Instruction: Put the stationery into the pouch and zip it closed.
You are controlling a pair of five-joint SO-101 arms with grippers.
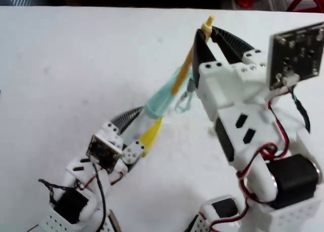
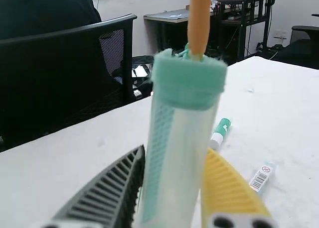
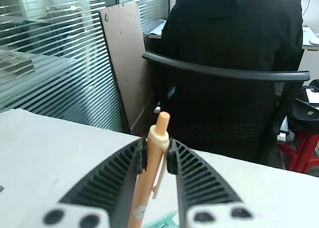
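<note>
So my left gripper (image 1: 148, 118) is closed to a narrow gap around the pouch (image 1: 157, 104), the dark ribbed finger on one side and the yellow finger (image 2: 227, 188) on the other, both pressed against its clear body just below the teal rim. That arm comes in low from the near left corner of the table (image 1: 76, 65) and points diagonally toward the middle, so the pouch tilts up and away from me. Can't tell if its bottom end touches the table. My right gripper (image 3: 157, 146) is pinched tight on the orange pen (image 1: 183, 67), black fingers squeezing it right under the cream cap end. That arm stands tall on the right side with the wrist bent and the fingers aimed at the far edge. The pen slants down from those fingers and its lower end goes in through the pouch's open mouth. Past the pouch, a green and white marker (image 2: 219, 132) and a small white piece with a barcode (image 2: 261, 177) lie on the table, near each other but apart.
</note>
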